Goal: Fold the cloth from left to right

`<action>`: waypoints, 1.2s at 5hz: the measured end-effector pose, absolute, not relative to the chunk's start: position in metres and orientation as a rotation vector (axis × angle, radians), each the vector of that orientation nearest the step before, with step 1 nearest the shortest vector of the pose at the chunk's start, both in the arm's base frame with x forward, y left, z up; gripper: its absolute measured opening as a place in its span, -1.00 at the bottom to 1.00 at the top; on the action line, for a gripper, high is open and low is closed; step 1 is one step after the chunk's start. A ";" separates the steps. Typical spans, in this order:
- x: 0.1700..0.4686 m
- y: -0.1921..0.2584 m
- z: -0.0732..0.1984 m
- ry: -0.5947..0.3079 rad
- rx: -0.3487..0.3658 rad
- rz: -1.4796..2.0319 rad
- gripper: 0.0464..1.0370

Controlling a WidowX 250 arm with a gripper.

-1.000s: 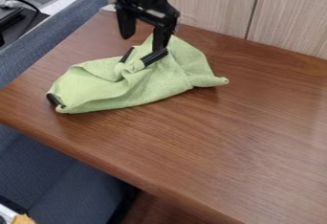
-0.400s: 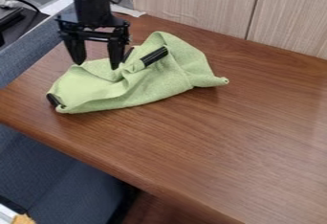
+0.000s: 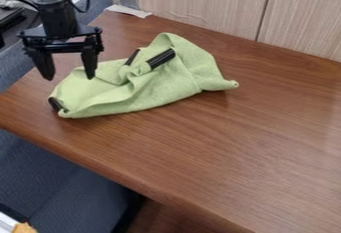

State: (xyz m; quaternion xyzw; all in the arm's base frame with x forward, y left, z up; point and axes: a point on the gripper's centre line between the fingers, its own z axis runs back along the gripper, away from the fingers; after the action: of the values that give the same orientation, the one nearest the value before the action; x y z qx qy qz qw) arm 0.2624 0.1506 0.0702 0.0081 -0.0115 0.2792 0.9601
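Cloth — matte, green, creased into a lopsided heap — is laid toward eleven o'clock on the glossy, wood-grained table; the gripper, fingers parted, is positioned at ten o'clock.

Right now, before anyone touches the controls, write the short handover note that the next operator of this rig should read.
Gripper: open, empty, near the cloth's left end in the picture.
Cloth: green, rumpled on the wooden table, with black pieces at its left end and upper middle.
Done: bunched and creased mid-cloth; no neat fold.
Left: probably grasp the left end and lay it over to the right.
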 end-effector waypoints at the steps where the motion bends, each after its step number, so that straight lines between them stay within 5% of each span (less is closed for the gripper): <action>1: 0.244 0.163 0.056 0.017 0.011 0.674 0.93; 4: 0.227 0.162 0.014 0.113 -0.045 0.747 0.82; 6: 0.236 0.158 0.014 0.088 -0.032 0.773 -0.35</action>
State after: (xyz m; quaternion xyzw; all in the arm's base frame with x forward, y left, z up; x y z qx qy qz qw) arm 0.2358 0.1578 0.0139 -0.0154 0.0429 0.3769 0.9251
